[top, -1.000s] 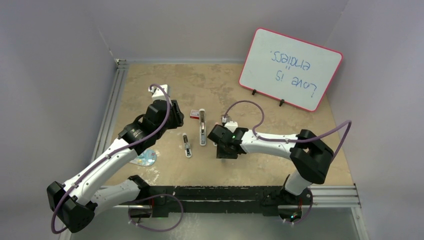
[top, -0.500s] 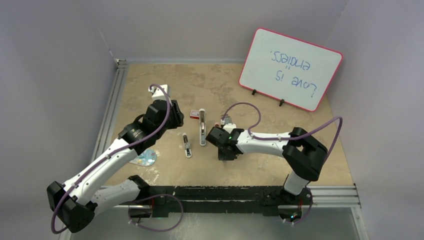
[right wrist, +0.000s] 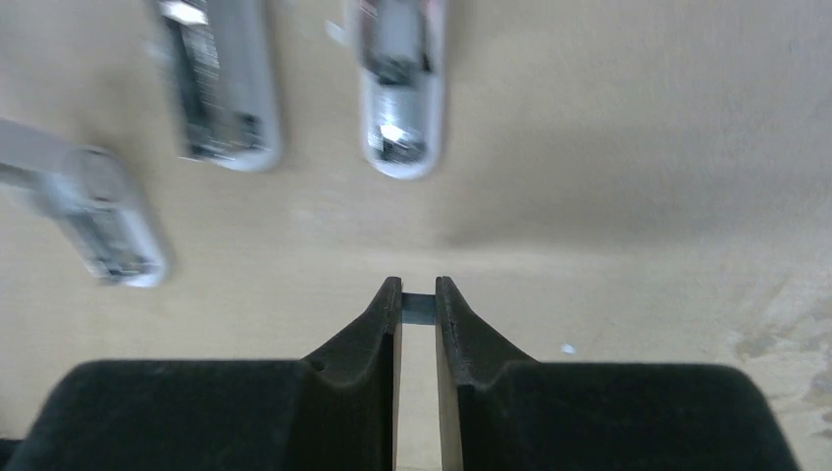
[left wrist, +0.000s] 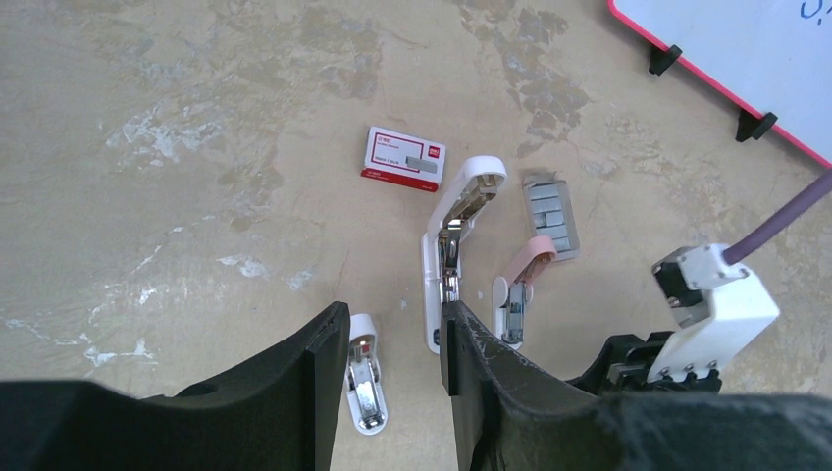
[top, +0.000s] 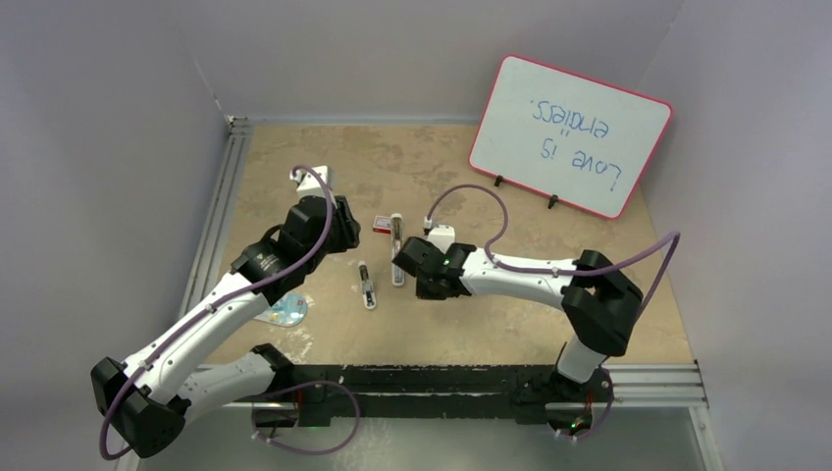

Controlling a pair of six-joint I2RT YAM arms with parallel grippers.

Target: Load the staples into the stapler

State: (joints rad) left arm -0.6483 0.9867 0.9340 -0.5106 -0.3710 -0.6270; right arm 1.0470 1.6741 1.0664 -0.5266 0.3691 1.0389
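Staples (right wrist: 419,309) are a little silvery strip pinched in the tips of the right pincer (right wrist: 419,290), jaws almost touching, above bare beige worktop (right wrist: 638,196). A pink stapler (right wrist: 397,88) lies opened straight ahead, free surface on its right. Left pincer (left wrist: 392,316) hangs part-open above the worktop, gripping nothing.

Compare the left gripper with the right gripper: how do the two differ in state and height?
The left gripper is open and empty; the right gripper is shut on a thin grey strip, likely staples. The left gripper sees the white stapler from high up; the right gripper seems lower, close to the table. Both have black fingers.
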